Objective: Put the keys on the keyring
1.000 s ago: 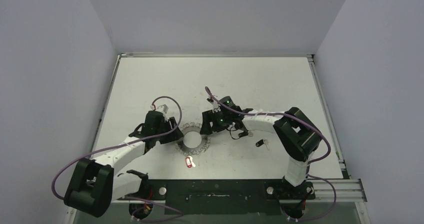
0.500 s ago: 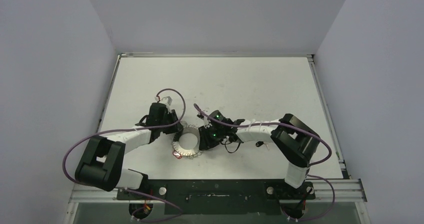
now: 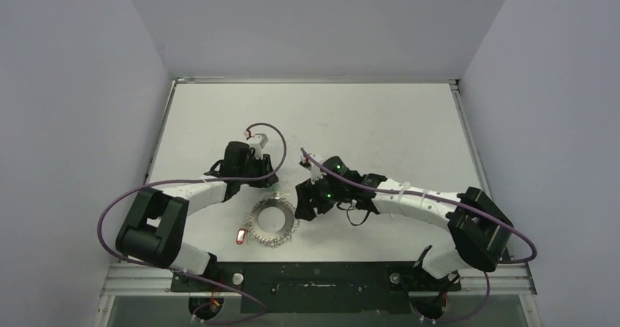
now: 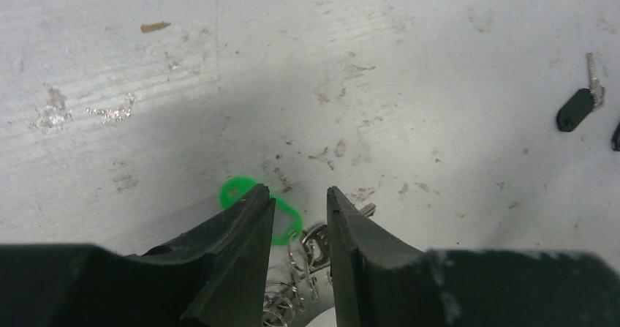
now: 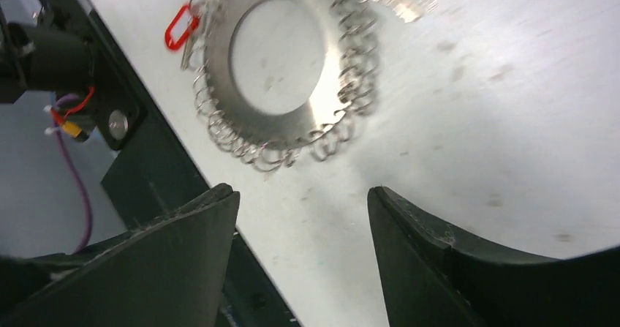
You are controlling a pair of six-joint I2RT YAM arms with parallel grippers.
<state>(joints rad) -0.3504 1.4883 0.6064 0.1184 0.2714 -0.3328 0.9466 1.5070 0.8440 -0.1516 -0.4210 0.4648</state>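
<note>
1. Black fingers of the left gripper stand a narrow gap apart with nothing clamped between them. Their tips hang over the wire loops at the edge of the keyring and partly cover its green tag.
2. One key, with a black head and silver blade, lies loose on the scuffed white table, well apart from the ring. A dark shape at the wrist view's right edge is cropped too far to identify.
3. The right gripper is spread wide and empty, near the keyring but not touching it.
4. The keyring lies flat between both grippers, its red tag toward the black front rail.
</note>
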